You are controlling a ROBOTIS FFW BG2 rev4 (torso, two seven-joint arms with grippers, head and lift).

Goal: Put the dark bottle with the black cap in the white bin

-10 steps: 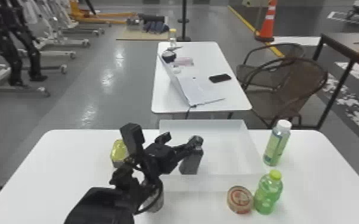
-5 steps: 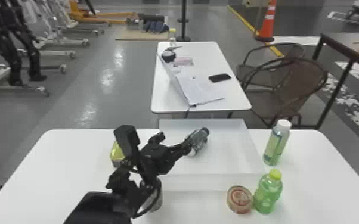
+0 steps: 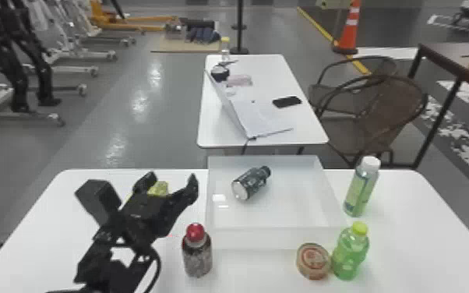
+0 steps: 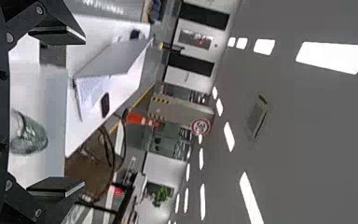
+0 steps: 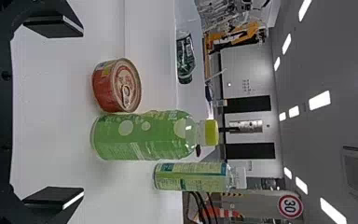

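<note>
The dark bottle (image 3: 247,186) lies on its side inside the white bin (image 3: 261,238), so you can judge the placing done. Your left jaws stand apart and empty, and your right jaws are likewise spread, holding nothing. Draw the left arm (image 3: 97,253) back high and slowly, giving the red-capped bottle (image 3: 197,258) beside it ample room.

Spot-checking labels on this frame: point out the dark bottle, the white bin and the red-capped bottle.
Dark bottle (image 3: 251,184): head view, middle of its body.
White bin (image 3: 268,238): head view, outer face of its near wall.
Red-capped bottle (image 3: 197,258): head view, its dark body.
</note>
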